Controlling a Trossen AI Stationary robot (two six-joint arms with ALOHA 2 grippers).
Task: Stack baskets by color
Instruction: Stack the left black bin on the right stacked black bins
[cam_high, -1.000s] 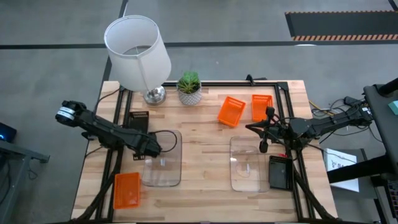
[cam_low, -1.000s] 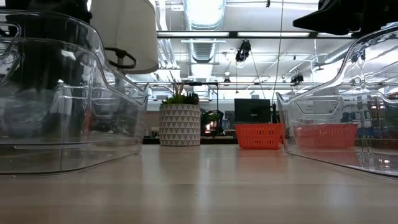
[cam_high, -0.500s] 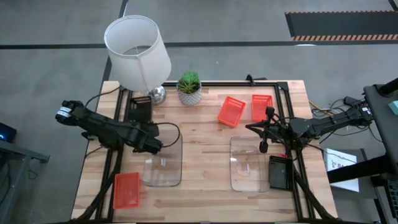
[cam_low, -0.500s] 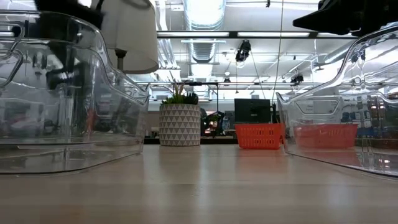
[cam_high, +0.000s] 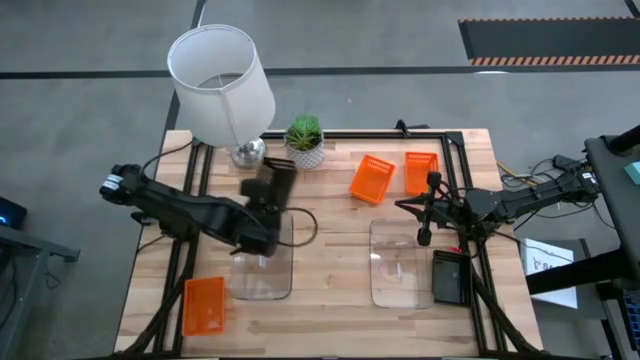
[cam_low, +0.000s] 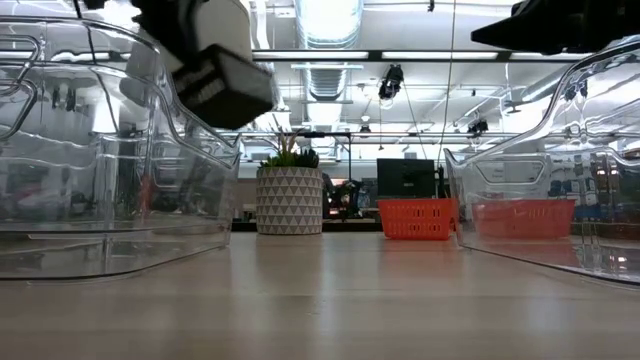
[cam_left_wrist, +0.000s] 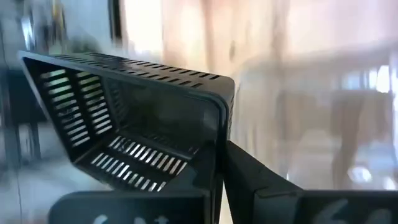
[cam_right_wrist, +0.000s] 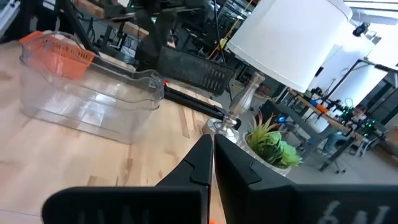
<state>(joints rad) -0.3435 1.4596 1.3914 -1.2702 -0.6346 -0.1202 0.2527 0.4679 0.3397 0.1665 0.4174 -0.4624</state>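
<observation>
We see L arm stretched over clear bin (cam_high: 262, 262), left gripper (cam_high: 268, 212) clenched on black basket (cam_high: 272, 186), raised, prob. tilted. Right gripper (cam_high: 421, 238) clamped empty, hovering well right of it.

A white-shaded table lamp (cam_high: 221, 82) stands beside a small potted plant (cam_high: 304, 141) at the wooden table's (cam_high: 330, 250) far edge.
</observation>
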